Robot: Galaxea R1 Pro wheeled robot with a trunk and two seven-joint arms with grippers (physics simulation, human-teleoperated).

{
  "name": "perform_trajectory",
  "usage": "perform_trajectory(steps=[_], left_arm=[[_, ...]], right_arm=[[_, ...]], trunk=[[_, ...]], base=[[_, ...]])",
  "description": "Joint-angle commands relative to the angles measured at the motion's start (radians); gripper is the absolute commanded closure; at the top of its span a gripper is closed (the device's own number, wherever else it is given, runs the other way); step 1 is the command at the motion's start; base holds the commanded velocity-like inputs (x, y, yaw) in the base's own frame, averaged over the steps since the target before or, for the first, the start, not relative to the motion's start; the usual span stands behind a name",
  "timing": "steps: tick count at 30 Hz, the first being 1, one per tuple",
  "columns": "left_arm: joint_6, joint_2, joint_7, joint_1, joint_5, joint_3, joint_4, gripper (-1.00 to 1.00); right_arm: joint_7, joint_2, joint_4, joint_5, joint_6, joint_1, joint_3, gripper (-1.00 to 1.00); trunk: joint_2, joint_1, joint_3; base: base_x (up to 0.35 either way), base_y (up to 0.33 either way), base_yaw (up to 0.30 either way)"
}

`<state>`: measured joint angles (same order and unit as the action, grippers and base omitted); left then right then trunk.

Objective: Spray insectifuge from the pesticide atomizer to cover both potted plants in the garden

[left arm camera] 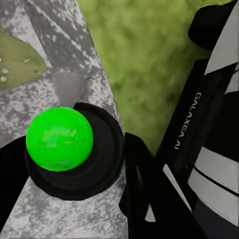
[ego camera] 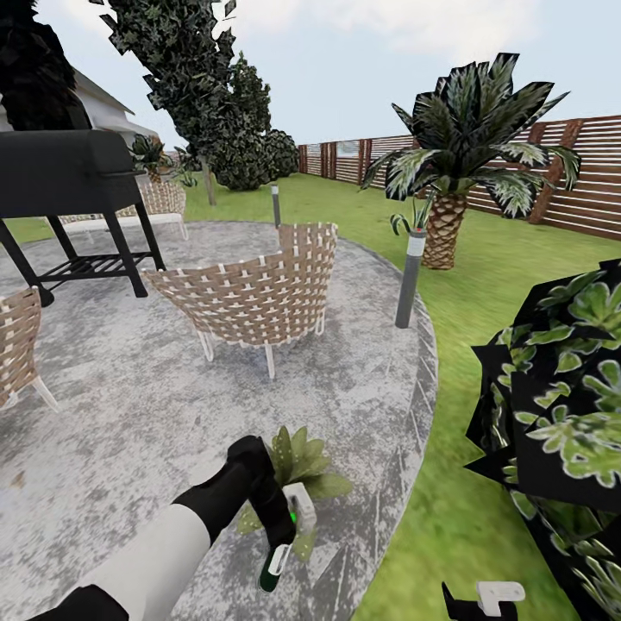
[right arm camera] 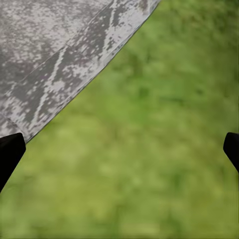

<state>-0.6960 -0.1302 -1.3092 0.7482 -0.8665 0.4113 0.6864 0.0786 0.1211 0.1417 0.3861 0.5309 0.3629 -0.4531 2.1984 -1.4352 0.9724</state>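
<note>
Head view: high, facing forward and down across patio (ego camera: 129, 405) and lawn (ego camera: 517, 285).
Wrist views: close, facing down; both share the patio edge.

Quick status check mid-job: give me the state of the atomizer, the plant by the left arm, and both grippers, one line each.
pesticide atomizer: off the ground, held in the left gripper, beside the plant.
potted plant: upright on the patio; a leaf in the left wrist view carries whitish specks.
left gripper: shut on the atomizer.
right gripper: open, nothing between its fingertips, over the lawn at the patio's edge.
</note>
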Motion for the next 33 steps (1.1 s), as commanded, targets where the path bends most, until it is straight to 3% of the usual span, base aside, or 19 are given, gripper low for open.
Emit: perform_trajectory(steps=[1,5,8,14,17,19,23,25,29,33], left_arm=[[-0.010,0.001,0.031,0.000,0.028,-0.001,-0.002,1.00],[-0.008,0.001,0.204,-0.041,0.159,-0.003,-0.006,1.00],[-0.004,0.000,0.332,-0.089,0.200,-0.003,-0.004,1.00],[0.027,-0.003,0.382,-0.147,0.265,-0.004,0.004,1.00],[0.101,-0.002,0.432,-0.160,0.338,-0.005,-0.010,1.00],[0.122,0.001,0.507,-0.188,0.389,-0.005,-0.016,1.00],[0.162,0.000,0.581,-0.218,0.412,-0.004,-0.017,1.00],[0.206,0.001,0.589,-0.223,0.422,-0.005,-0.019,1.00],[0.231,0.003,0.593,-0.248,0.471,-0.005,-0.013,1.00],[0.240,0.006,0.621,-0.254,0.479,-0.005,-0.010,1.00]], right_arm=[[0.008,0.000,0.000,0.002,0.003,0.001,-0.009,-1.00],[0.008,0.000,0.000,0.002,0.003,0.001,-0.009,-1.00],[0.007,0.000,0.001,0.002,0.003,0.001,-0.009,-1.00],[0.007,0.000,0.000,0.002,0.003,0.001,-0.009,-1.00],[0.007,0.000,-0.001,0.002,0.003,0.001,-0.009,-1.00],[0.007,0.000,-0.001,0.002,0.003,0.001,-0.009,-1.00],[0.007,0.000,-0.001,0.002,0.004,0.001,-0.009,-1.00],[0.007,0.000,-0.001,0.002,0.003,0.001,-0.009,-1.00],[0.007,0.000,-0.001,0.002,0.004,0.001,-0.009,-1.00],[0.007,0.000,-0.001,0.002,0.004,0.001,-0.009,-1.00]], trunk=[[0.000,0.000,0.001],[0.000,0.000,0.001],[0.000,0.000,0.001],[0.000,0.000,0.001],[0.000,0.000,0.001],[0.000,0.000,0.001],[0.000,0.000,0.001],[0.000,0.000,0.001],[0.000,0.000,0.001],[0.000,0.000,0.001]], base=[[0.000,0.000,0.051],[0.000,0.000,0.201],[0.000,0.000,0.267],[0.000,0.000,0.276],[0.000,0.000,0.277],[0.000,0.000,0.277],[0.000,0.000,0.277],[-0.015,0.000,0.274],[-0.247,0.000,0.263],[-0.327,-0.008,0.249]])
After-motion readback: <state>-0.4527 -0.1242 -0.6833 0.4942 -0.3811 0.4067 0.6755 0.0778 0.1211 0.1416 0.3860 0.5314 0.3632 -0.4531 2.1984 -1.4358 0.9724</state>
